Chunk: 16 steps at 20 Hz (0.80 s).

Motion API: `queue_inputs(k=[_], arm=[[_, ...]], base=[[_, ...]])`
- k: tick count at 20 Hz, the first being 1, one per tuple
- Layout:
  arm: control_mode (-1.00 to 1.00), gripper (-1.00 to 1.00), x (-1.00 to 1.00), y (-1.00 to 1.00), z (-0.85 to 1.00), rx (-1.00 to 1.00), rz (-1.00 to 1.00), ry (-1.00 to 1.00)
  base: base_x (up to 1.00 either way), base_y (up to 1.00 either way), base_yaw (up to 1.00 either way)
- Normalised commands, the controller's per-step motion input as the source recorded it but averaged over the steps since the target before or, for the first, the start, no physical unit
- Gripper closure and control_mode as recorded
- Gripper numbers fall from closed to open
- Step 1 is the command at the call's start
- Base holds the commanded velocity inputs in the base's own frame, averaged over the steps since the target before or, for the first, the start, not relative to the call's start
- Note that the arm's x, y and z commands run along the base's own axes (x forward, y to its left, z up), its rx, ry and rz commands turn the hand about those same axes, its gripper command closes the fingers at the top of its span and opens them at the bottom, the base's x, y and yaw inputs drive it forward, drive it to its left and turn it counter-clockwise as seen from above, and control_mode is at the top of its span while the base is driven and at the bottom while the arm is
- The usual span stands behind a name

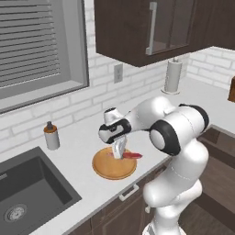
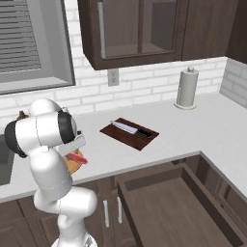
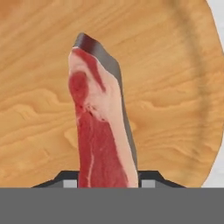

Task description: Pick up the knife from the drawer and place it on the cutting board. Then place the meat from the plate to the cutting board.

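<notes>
Two jaws flank the meat [image 3: 103, 131] on the plate [image 3: 175, 87].

no readable text, no labels, no brands, no numbers anywhere

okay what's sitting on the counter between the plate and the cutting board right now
Nothing. In the right base view, the counter is bare between the plate and the cutting board.

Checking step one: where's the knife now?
The knife lies flat on the cutting board, on the counter right of the arm in the right base view, left of the paper towel roll.
</notes>
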Motion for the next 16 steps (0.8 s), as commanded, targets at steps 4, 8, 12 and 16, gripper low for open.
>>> queue_inputs(k=[4,8,12,16], arm=[[-1.00,1.00,-0.35,-0.10,0.00,0.00,0.00,-0.10],[-1.00,1.00,-0.17,-0.30,0.51,0.03,0.00,-0.36],[-1.00,1.00,0.02,-0.46,0.95,0.00,-0.04,-0.31],[-1.00,1.00,0.33,-0.69,0.86,-0.02,-0.12,-0.11]], base=[[0.00,0.00,0.00],[0.00,0.00,0.00],[0.00,0.00,0.00],[0.00,0.00,0.00]])
